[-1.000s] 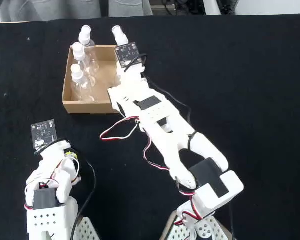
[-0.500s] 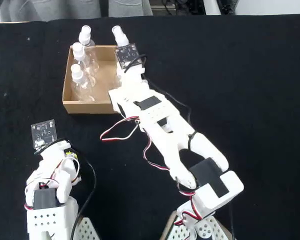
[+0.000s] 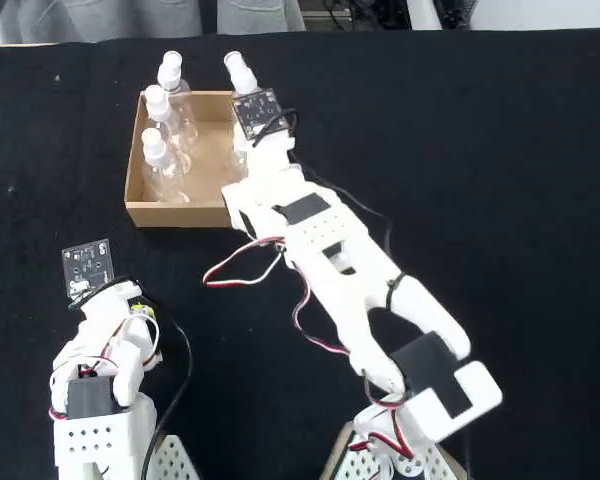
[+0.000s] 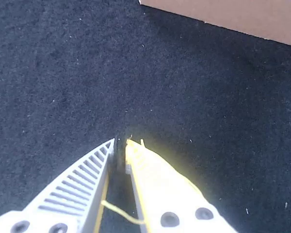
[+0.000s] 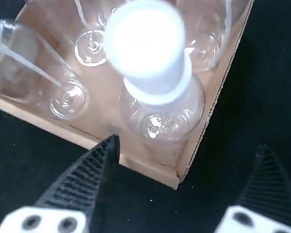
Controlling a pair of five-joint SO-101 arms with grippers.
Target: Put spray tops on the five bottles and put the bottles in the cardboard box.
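Right gripper (image 5: 186, 143) fingers were spread wide, empty, over a capped bottle (image 5: 155, 104) in the cardboard box (image 3: 133, 185). Left gripper (image 4: 120, 141) fingers were closed, empty, near the box.

Shifts the right arm (image 3: 320, 240) slightly across the table (image 3: 500, 150): elbow and upper links now sit lower and farther right in the high view than a second ago. Nudges the wrist end a touch rightward too, along the right wall of the cardboard box (image 3: 132, 190).
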